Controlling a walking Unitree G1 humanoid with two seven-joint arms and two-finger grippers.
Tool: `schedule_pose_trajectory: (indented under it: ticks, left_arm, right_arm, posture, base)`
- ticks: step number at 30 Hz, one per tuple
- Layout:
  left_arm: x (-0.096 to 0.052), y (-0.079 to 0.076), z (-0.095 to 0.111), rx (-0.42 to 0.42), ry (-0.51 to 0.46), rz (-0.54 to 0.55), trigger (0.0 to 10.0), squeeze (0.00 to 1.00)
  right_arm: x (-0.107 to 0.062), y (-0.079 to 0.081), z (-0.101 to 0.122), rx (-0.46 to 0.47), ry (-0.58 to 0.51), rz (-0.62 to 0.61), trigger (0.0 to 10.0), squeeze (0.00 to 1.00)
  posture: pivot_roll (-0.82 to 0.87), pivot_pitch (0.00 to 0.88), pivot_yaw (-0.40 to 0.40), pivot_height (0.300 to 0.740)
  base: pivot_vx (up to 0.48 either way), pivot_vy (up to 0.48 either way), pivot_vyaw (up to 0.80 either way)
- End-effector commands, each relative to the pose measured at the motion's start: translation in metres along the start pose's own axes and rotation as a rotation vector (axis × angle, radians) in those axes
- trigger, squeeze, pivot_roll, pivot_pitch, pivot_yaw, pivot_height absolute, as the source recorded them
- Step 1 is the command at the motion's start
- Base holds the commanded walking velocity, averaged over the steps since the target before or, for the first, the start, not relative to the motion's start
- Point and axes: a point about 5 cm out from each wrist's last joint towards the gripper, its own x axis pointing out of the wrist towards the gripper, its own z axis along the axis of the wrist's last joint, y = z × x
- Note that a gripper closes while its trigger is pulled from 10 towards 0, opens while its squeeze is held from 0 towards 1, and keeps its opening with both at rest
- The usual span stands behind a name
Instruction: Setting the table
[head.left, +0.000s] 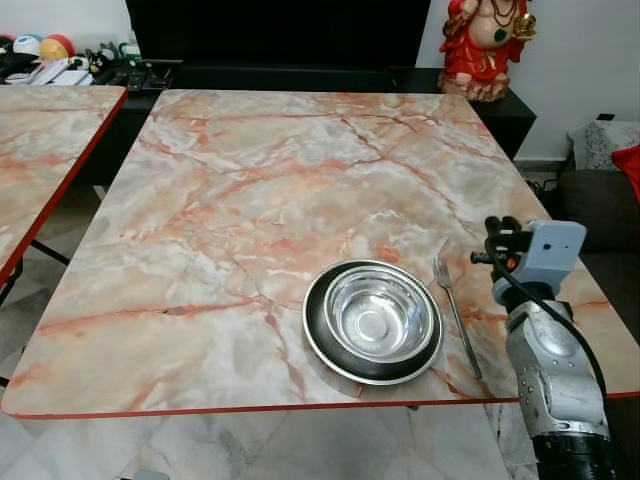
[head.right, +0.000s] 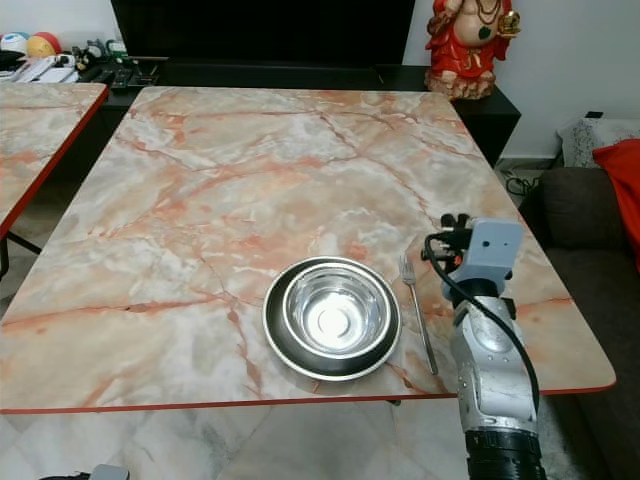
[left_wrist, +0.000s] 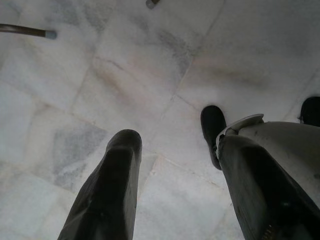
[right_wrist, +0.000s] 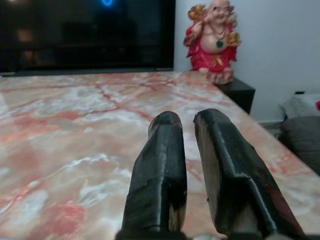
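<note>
A shiny steel bowl (head.left: 372, 318) sits in a dark round plate (head.left: 318, 330) near the front right of the marble table (head.left: 250, 200). A fork (head.left: 457, 315) lies on the table just right of the plate, tines pointing away from me. My right gripper (head.left: 500, 226) hovers low over the table's right edge, right of the fork, pointing toward the far side. In the right wrist view its fingers (right_wrist: 160, 165) stand close together with nothing between them. My left gripper (left_wrist: 180, 137) hangs over the floor, open and empty.
A second marble table (head.left: 40, 130) stands to the left across a narrow gap. A red figurine (head.left: 487, 45) and a dark TV console (head.left: 300, 75) are behind the table. A grey sofa (head.left: 600, 205) is at the right. The floor has pale tiles (left_wrist: 150, 75).
</note>
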Motion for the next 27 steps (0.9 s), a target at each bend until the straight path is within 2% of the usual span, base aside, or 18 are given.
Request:
schedule_pose_trajectory:
  ticks: [1, 13, 21, 27]
  left_arm:
    - [-0.001, 0.0, -0.007, 0.005, 0.034, 0.004, 10.0, 0.0]
    - [0.0, -0.003, -0.004, 0.006, 0.036, 0.0, 10.0, 0.0]
    - [0.0, 0.001, -0.004, 0.024, 0.049, 0.0, 10.0, 0.0]
    - [-0.001, -0.001, -0.009, 0.034, 0.063, -0.012, 10.0, 0.0]
  right_arm:
    - [-0.004, -0.005, 0.004, 0.019, -0.037, -0.021, 10.0, 0.0]
    - [-0.007, -0.002, 0.007, 0.052, -0.078, -0.03, 10.0, 0.0]
    - [-0.009, 0.006, 0.002, 0.037, -0.07, -0.017, 10.0, 0.0]
    - [-0.008, 0.001, 0.003, 0.025, -0.073, -0.026, 10.0, 0.0]
  posture:
    - [0.01, 0.085, -0.032, 0.74]
    - [0.01, 0.031, -0.031, 0.74]
    - [0.02, 0.02, -0.022, 0.74]
    - [0.02, 0.016, -0.019, 0.74]
  base:
    - [0.0, 0.0, 0.0]
    - [0.0, 0.0, 0.0]
    - [0.0, 0.0, 0.0]
    - [0.0, 0.454, 0.0]
